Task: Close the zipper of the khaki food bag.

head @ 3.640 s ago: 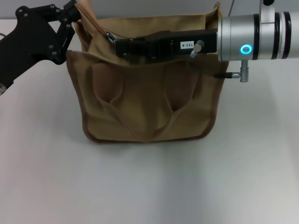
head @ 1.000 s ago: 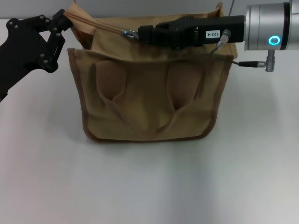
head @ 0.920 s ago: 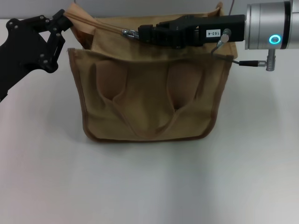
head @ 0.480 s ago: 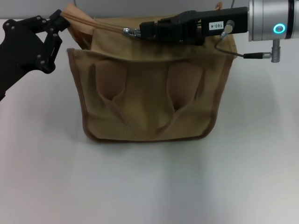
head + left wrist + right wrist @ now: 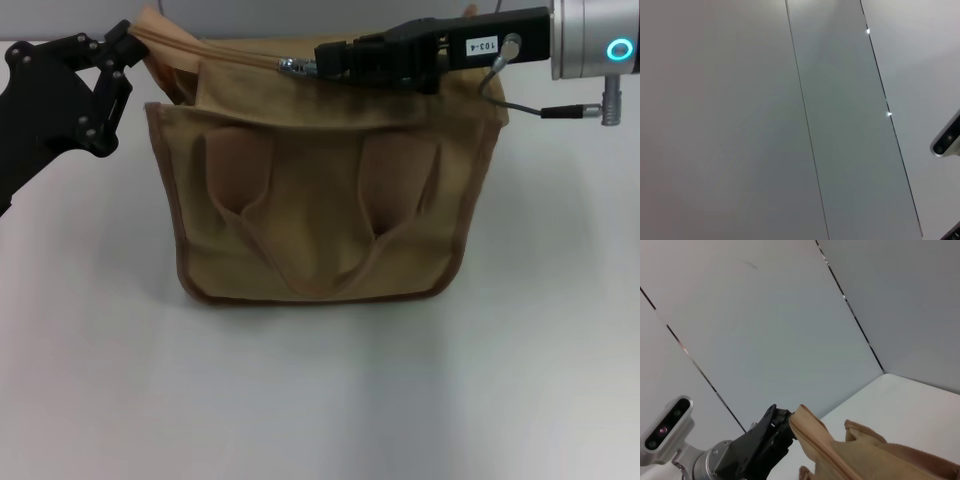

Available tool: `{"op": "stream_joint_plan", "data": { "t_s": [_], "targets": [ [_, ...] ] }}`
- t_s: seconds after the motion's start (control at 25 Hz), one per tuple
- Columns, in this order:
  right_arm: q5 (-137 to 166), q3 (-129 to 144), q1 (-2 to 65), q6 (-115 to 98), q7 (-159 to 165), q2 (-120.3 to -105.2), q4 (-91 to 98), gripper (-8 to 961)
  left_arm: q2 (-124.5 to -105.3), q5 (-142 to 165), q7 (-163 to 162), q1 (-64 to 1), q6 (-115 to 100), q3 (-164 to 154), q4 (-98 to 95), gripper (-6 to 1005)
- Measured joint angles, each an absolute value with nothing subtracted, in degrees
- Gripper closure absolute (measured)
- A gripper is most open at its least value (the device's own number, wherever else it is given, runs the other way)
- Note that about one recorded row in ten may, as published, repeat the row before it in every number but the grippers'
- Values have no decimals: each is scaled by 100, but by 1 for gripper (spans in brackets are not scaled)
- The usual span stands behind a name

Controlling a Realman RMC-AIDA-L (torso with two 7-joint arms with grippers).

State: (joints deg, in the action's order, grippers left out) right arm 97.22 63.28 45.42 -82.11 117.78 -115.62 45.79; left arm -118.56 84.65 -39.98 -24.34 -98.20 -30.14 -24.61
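Khaki food bag [image 5: 320, 200]: sits upright on the white table [image 5: 320, 400], handles facing me, its top edge up at the far side.
Left gripper [image 5: 125, 45]: at the bag's left top corner, fingers clenched on the fabric end of the zipper line, holding it taut; the right wrist view shows the same pinch on the tan corner [image 5: 797, 422].
Right gripper [image 5: 325, 62]: lies along the bag's top edge, reaching in from the bag's right end; its tips look closed around the metal pull, gripping it.
Zipper [image 5: 240, 58]: runs along the bag's top; the stretch from the left corner to the slider looks joined.
Slider [image 5: 292, 67]: silver, just left of the bag's top middle, touching the right gripper's tips.
Step in hand: drawing the slider toward the bag's right end, I'd say about halfway.
Next move: a steady pull along the bag's top to the right end, left corner kept braced.
Change: the slider and right gripper sit farther toward the bag's right end than a moment ago; the left gripper has hardly moved.
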Motion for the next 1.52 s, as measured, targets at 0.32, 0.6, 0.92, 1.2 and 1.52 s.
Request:
{"op": "stream_joint_plan", "data": {
  "t_s": [0.32, 0.6, 0.92, 1.2, 1.52],
  "targets": [
    [9899, 6171, 4526, -8248, 11860, -11529, 4572, 948, -11856, 8463, -4006, -2435, -9811, -3014, -2461, 974],
    [9928, 6152, 4508, -8294, 11884, -11499, 4557, 948, -11853, 8451, -3995, -2435, -9798, -2978, -2384, 973],
    [10008, 5879, 4466, -8482, 11915, -11465, 4535, 947, -11847, 8425, -3992, -2435, -9792, -2955, -2382, 974],
    [10104, 5753, 4460, -8562, 11918, -11447, 4535, 947, -11847, 8424, -3994, -2438, -9778, -2947, -2382, 974],
    [10104, 5738, 4397, -8582, 11918, -11409, 4535, 947, -11847, 8425, -3997, -2452, -9669, -2943, -2382, 974]
  ]
}}
